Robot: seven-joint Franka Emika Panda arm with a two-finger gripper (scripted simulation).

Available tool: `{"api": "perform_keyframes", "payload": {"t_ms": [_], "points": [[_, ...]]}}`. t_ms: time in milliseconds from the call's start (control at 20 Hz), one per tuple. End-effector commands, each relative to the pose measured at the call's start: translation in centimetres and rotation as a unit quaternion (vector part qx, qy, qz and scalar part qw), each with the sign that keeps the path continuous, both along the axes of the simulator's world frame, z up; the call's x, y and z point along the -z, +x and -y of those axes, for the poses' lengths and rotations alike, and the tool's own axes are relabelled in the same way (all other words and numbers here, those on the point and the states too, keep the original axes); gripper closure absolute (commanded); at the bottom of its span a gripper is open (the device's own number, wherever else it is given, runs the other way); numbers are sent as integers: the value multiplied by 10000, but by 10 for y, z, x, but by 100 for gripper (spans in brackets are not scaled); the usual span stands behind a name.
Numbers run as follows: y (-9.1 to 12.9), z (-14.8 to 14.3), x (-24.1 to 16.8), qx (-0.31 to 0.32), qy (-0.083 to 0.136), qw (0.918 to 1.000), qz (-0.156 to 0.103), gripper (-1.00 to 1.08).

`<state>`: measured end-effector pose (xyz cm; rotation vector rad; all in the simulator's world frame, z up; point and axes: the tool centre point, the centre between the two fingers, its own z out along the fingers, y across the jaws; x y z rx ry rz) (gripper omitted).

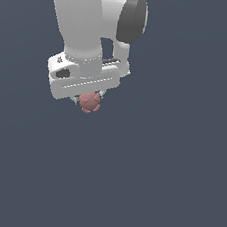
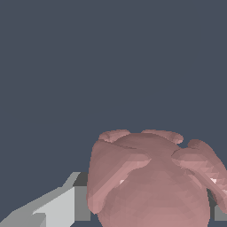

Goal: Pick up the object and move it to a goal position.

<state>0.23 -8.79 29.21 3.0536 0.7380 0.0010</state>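
**A:** What fills the frame first?

**B:** A flat, dark slate-blue backdrop (image 1: 177,184) runs edge to edge in both views, with no seam or edge that would mark a counter. Against it, the white robot arm (image 1: 81,21) comes down from the top of the exterior view, toward that view's left, with a dark grey cap (image 1: 133,18) on the joint at its side.

**A:** And below the arm?

**B:** The broad white body of the tool (image 1: 89,98), set at a slight tilt, with a dark slot on its face. It is the widest part at the arm's end.

**A:** Where is the object?

**B:** The reddish-pink lump (image 1: 89,102) sits directly under the tool's body, touching it and poking out beneath. It is narrower than the tool and knobbly all over. In the wrist view the lump (image 2: 150,181) looms large, its bumps and folds plain to see, with the backdrop behind it.

**A:** Is the tool clamped on it?

**B:** It looks so. In the wrist view a pale grey finger (image 2: 66,204) lies hard against one flank of the lump, and a sliver of grey shows at the opposite flank near the picture's edge. The jaws stand drawn in against the lump from both sides. Nothing else touches the lump in either view.
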Motion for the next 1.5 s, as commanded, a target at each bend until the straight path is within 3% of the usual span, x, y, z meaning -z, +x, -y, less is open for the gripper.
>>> {"api": "perform_keyframes", "payload": {"t_ms": [0, 750, 1450], "points": [[-5, 2, -31, 0, 3, 10000, -3, 108], [-24, 13, -178, 0, 3, 10000, -3, 108], [-25, 16, -215, 2, 1, 10000, -3, 108]]}}
